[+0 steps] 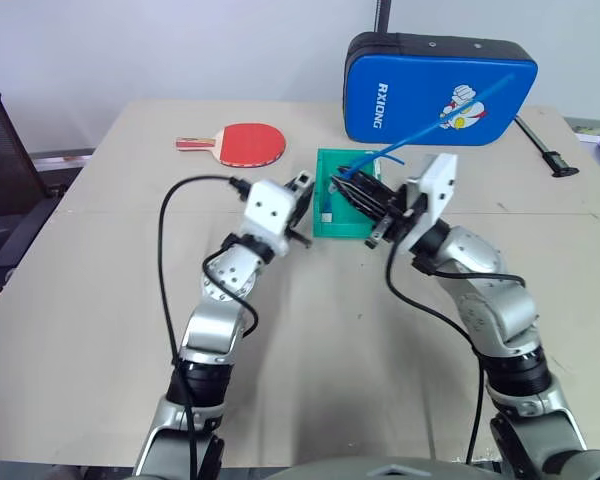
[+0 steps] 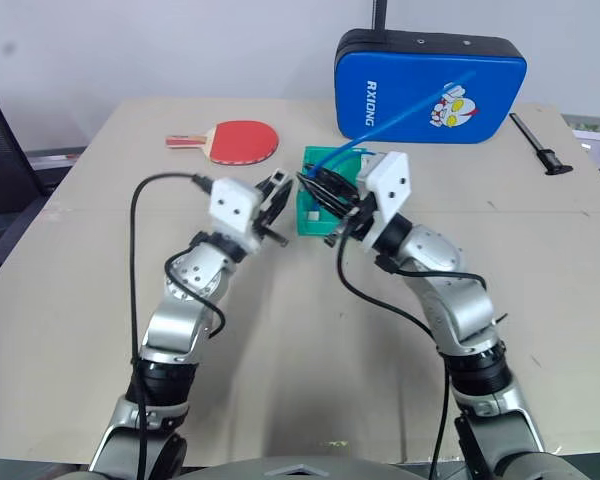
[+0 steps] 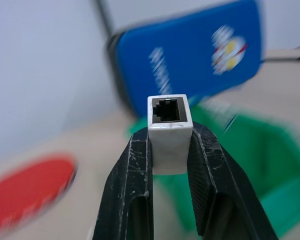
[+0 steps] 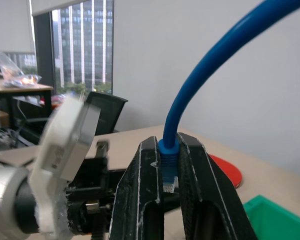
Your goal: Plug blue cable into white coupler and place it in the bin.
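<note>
Near the robot, the beige surface point(image 1: 310, 360) is bare and gives wide room on both sides of the arms. A seam crosses it from side to side at about the height of the two tools.

The left tool point(image 1: 302, 205) is raised above the surface, just left of the bin. Its two black fingers point(image 3: 132, 185) are closed on the coupler point(image 3: 170, 130), which stands between them with its upper end free above the fingertips. The coupler is a small white block with square edges, and the dark socket in its face looks toward the wrist camera.

The right tool point(image 1: 365, 200) is raised over the bin, well close to the left tool but apart from it. Its fingers point(image 4: 195, 195) are shut on the cable point(image 1: 450, 110) just behind the plug. The clear plug point(image 4: 170, 182) sits between the fingers, pointing back toward the wrist. The cable is thin and light blue, and it rises from the tool in a gentle curve, up and to the right, in front of the case.

The bin point(image 1: 325, 215) is green with upright walls and stands on the surface under the tools.

Behind it to the left lies a red paddle point(image 1: 242, 143). A big blue case point(image 1: 380, 100) stands at the far edge, and a black caliper point(image 1: 550, 150) lies beside it on the right.
</note>
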Available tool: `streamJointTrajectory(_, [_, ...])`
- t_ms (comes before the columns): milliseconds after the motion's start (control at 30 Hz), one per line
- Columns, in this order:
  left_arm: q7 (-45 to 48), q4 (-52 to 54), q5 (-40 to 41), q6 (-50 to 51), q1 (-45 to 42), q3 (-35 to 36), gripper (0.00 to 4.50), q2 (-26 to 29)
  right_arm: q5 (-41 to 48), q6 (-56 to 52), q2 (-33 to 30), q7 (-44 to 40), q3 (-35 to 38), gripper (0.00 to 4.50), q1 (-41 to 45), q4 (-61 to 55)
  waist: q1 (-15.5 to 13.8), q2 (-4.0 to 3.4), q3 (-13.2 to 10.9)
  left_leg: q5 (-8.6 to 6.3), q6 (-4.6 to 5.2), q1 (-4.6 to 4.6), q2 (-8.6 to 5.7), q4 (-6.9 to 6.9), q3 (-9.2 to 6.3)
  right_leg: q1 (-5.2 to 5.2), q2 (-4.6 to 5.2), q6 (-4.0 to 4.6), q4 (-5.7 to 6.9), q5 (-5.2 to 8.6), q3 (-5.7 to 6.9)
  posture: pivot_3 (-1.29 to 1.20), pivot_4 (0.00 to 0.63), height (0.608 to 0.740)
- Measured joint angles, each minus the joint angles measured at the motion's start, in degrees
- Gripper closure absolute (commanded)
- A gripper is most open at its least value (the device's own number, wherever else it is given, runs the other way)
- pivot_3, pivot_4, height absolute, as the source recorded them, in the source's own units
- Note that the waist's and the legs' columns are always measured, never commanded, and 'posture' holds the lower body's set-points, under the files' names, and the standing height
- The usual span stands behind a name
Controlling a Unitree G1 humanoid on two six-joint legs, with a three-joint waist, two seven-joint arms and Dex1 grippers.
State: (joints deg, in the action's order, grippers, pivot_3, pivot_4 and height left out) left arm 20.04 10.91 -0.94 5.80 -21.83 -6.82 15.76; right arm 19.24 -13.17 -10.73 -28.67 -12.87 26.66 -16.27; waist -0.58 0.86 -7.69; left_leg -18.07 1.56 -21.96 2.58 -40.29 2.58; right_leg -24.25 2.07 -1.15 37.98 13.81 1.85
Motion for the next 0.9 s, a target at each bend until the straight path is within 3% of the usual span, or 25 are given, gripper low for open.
streamJointTrajectory(267, [2.3, 0.4, -1.1, 0.6, -0.2, -1.0, 4.14, 1.4, -5.4, 6.1, 4.0, 1.6, -0.1, 4.5, 3.5, 5.6, -0.2, 0.0, 0.0, 0.0, 0.01, -0.13, 0.03, -0.01, 0.0, -0.15, -0.01, 0.0, 0.06, 0.0, 0.01, 0.0, 0.15, 0.681])
streamJointTrajectory(900, [2.7, 2.0, -2.2, 3.0, 1.3, -3.1, 4.14, 0.3, -12.2, 6.1, 3.4, 1.6, -1.4, 4.5, 2.3, 7.9, -0.1, -0.01, 0.0, 0.05, -0.07, -0.17, 0.03, -0.02, 0.01, -0.16, 0.0, 0.0, 0.04, 0.0, -0.01, 0.0, 0.15, 0.681])
